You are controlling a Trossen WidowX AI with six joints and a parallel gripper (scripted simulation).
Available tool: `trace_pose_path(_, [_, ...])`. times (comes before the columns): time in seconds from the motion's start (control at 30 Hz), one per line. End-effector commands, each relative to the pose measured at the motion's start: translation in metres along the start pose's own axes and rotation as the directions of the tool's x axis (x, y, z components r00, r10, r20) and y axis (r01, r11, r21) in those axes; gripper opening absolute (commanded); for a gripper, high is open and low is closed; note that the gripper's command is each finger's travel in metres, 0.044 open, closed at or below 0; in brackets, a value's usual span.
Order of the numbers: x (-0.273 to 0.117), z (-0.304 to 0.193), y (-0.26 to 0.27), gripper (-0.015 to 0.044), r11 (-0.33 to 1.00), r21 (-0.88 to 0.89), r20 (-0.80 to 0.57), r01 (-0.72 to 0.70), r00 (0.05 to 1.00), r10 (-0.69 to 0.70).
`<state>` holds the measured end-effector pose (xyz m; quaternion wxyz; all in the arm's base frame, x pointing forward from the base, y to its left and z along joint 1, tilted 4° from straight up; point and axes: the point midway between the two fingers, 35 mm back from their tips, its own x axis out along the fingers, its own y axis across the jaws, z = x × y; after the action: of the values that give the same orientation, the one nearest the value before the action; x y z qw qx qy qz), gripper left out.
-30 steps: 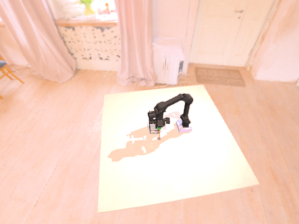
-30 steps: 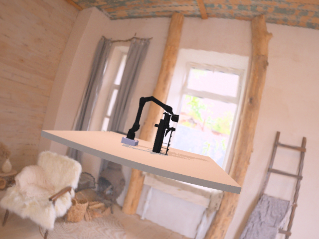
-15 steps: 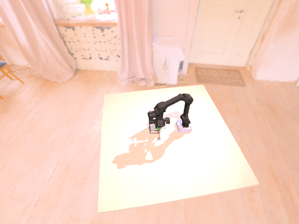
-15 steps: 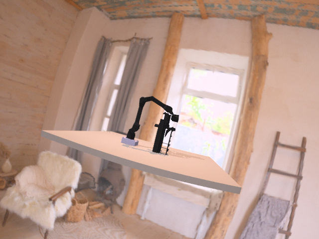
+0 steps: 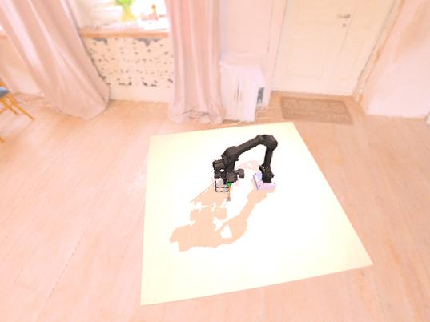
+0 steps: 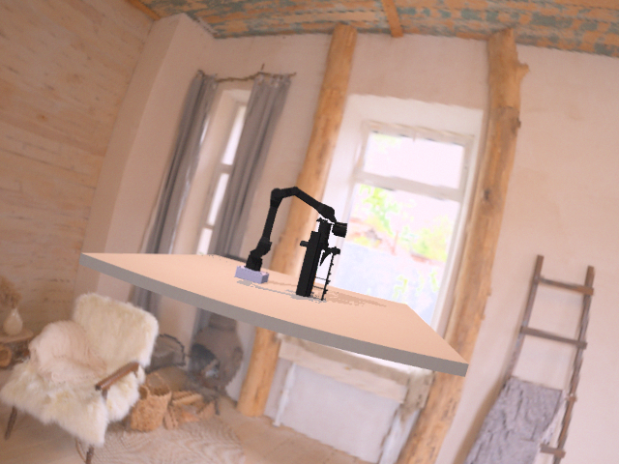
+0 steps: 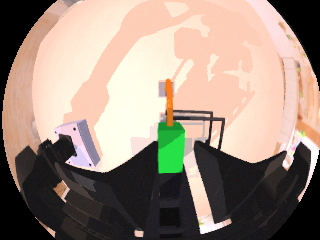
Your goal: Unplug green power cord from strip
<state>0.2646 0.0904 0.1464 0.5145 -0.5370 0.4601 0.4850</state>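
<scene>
My gripper is partly open around the green plug. In the wrist view the left fingertip is at the plug's side, and a gap shows between the plug and the right finger. An orange cord runs from the plug to a small grey block on the table. A dark column with square marks, seemingly the power strip, lies directly below the plug in the wrist view. The contact between plug and strip is hidden.
A thin black wire frame stands close beside the fingers. The arm's pale base stands on the table top. The arm's shadow falls across the table.
</scene>
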Motion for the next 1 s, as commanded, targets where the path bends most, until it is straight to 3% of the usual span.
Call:
trace_pose_path(0.0, [0.0037, -0.0008, 0.0026, 0.016, 1.0, -0.005, -0.004, -0.013, 1.0, 0.013])
trace_pose_path(0.47, [0.0037, -0.0008, 0.0026, 0.016, 1.0, -0.005, -0.004, -0.013, 1.0, 0.013])
trace_pose_path(0.97, [0.0, 0.0, 0.0, 0.006, 1.0, 0.0, 0.0, 0.0, 1.0, 0.0])
